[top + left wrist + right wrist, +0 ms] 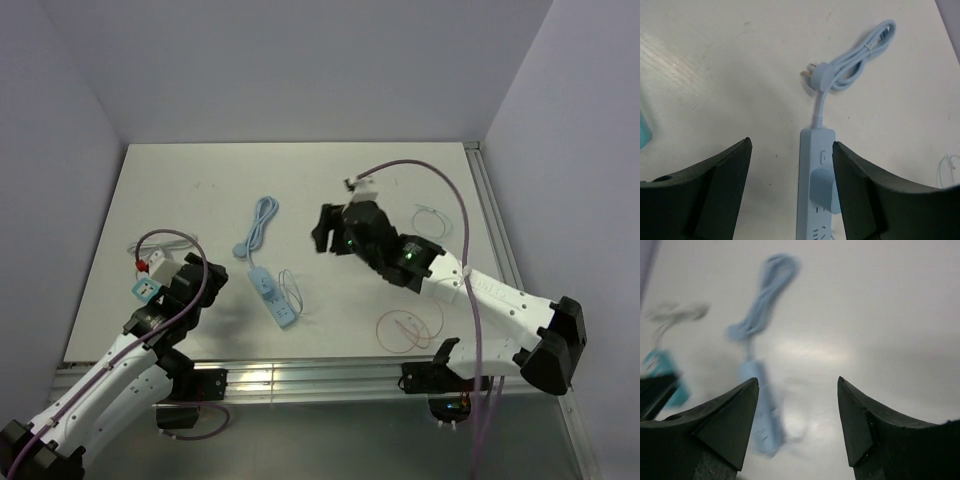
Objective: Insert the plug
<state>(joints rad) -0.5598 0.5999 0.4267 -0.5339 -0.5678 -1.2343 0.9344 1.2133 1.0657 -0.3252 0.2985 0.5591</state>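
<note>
Pale blue power strip lies flat; a blue plug sits in its socket, bundled cord beyond its end.

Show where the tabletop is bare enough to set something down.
Free: far band of the white table behind the coiled light-blue cord; middle patch between the light-blue power strip and thin wire ring. Crowded: around the strip, thin white wire loop alongside.

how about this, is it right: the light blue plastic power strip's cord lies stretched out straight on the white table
Not quite: the cord of the light blue plastic power strip lies coiled in a bundle on the white table, as the left wrist view shows.
</note>
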